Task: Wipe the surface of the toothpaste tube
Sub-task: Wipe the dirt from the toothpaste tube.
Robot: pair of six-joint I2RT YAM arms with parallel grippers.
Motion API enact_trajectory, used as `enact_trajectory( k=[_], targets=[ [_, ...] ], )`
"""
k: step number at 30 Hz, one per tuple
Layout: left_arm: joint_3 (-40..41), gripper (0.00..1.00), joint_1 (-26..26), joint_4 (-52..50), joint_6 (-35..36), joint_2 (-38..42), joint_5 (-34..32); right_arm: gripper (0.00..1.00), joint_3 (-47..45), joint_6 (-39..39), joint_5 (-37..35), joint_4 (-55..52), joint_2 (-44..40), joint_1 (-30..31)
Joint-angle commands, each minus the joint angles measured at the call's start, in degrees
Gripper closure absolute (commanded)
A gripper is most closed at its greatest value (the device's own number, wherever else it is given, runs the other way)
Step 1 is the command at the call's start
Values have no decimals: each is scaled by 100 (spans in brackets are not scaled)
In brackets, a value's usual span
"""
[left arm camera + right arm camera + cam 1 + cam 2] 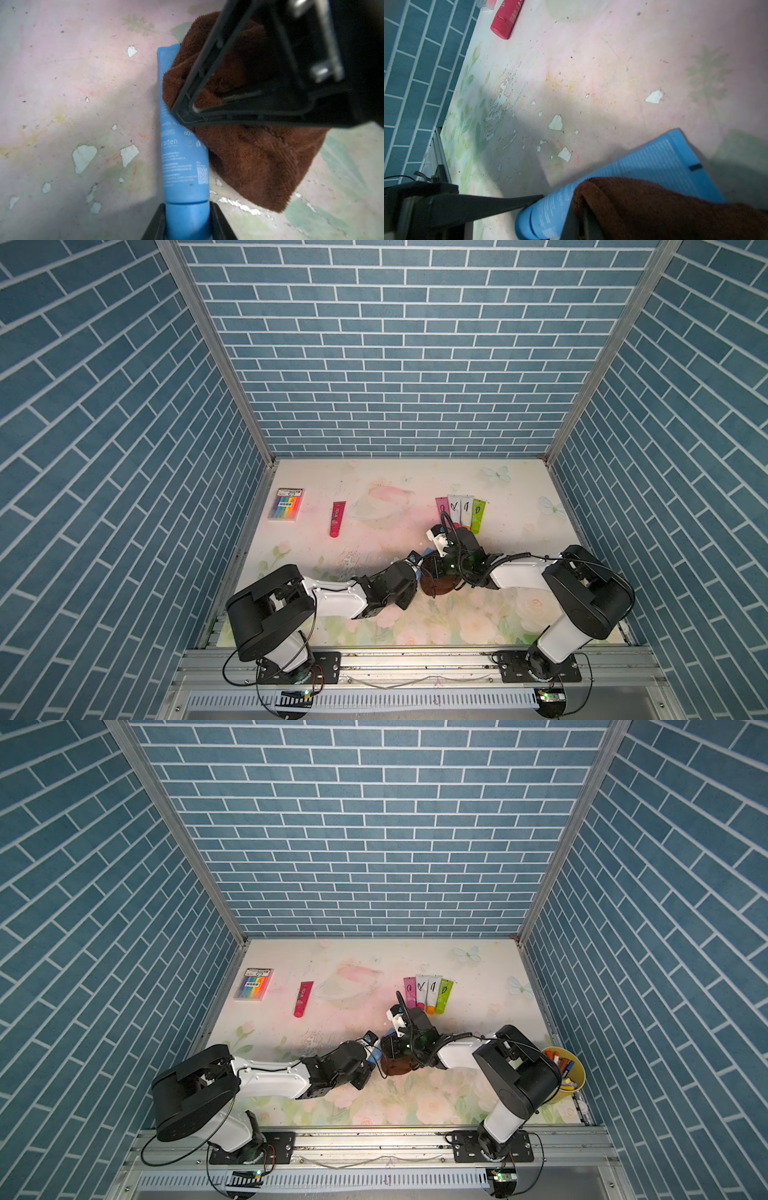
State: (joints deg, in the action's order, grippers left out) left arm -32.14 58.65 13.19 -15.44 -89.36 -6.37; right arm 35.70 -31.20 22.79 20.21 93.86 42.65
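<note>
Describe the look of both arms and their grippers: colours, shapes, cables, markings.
The left arm and right arm match: white shells on the long links, bulky rounded black joint housings, thin black cables looping along them. The left gripper shows black fingers; the right gripper has black fingers built as open triangular frames. No legible markings show.

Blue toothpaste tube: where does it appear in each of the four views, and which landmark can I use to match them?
Top view: blue toothpaste tube, a small blue bit just below the picture's middle, mostly hidden.
Top view: the same small blue bit, just below the middle.
Left wrist: picture's middle, reaching the lower edge.
Right wrist: lower right of the picture, lying diagonally.
Shared landmark: brown cloth, draped over the tube.
</note>
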Motion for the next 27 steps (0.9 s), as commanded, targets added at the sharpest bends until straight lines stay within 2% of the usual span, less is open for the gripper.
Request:
enact_trajectory(
  k=[1,7,12,16,20,23,27],
  targets=[
    [-96,82,146,359,119,-48,390,100,-80,-31,-98,-875,264,-2],
    [-17,84,181,370,103,75,383,100,-82,-18,-1141,-1665,455,-800],
    [-35,86,190,363,123,77,382,100,-70,34,-1547,-1931,248,-926],
    [-53,86,204,349,129,42,382,100,-129,32,-990,-1677,92,-863],
    [-94,86,223,342,142,-31,365,100,-149,-150,-404,-1298,-169,-386],
    [-126,87,244,332,155,-84,365,100,-108,-307,-269,-1030,-357,-20],
    [-143,87,293,337,160,-125,310,100,-131,-546,-134,-531,-373,129]
  ],
)
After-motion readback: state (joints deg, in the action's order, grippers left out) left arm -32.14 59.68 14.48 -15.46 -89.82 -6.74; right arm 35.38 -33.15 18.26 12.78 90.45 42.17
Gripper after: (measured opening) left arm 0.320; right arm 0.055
